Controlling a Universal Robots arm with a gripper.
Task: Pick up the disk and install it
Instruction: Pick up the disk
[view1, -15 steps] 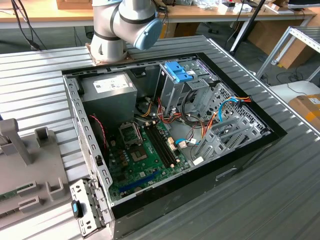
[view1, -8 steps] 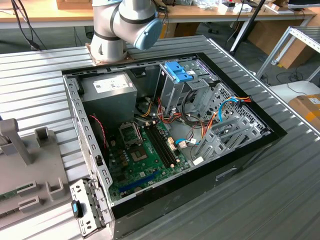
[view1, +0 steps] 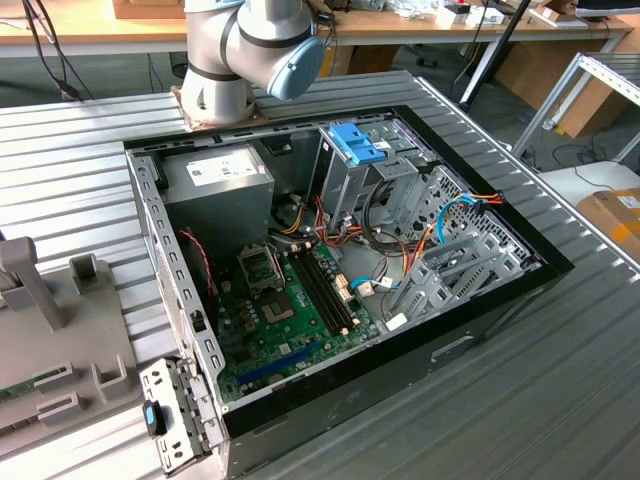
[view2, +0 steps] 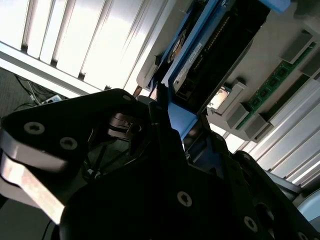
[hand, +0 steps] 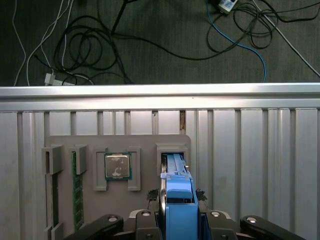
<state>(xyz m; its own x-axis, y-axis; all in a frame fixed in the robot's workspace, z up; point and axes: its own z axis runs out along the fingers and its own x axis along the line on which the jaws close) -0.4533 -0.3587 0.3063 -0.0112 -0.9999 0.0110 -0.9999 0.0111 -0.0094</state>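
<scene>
Noting gripper astride the disk, directly over it; it is clamped, not loose. Found disk standing on edge in the slot of the grey holder on the table, long axis running along that slot.

My pincer is matt black all over, with pale metal screw heads. The disk wears a smooth light blue plastic frame with a slight sheen. The holder is flat grey plastic, no gloss at all. The chip sitting in it has a shiny metal lid. The table is ribbed aluminium with a satin shine. The floor looks like rough dark carpet. The PC case is black outside and bare grey sheet metal inside.
</scene>
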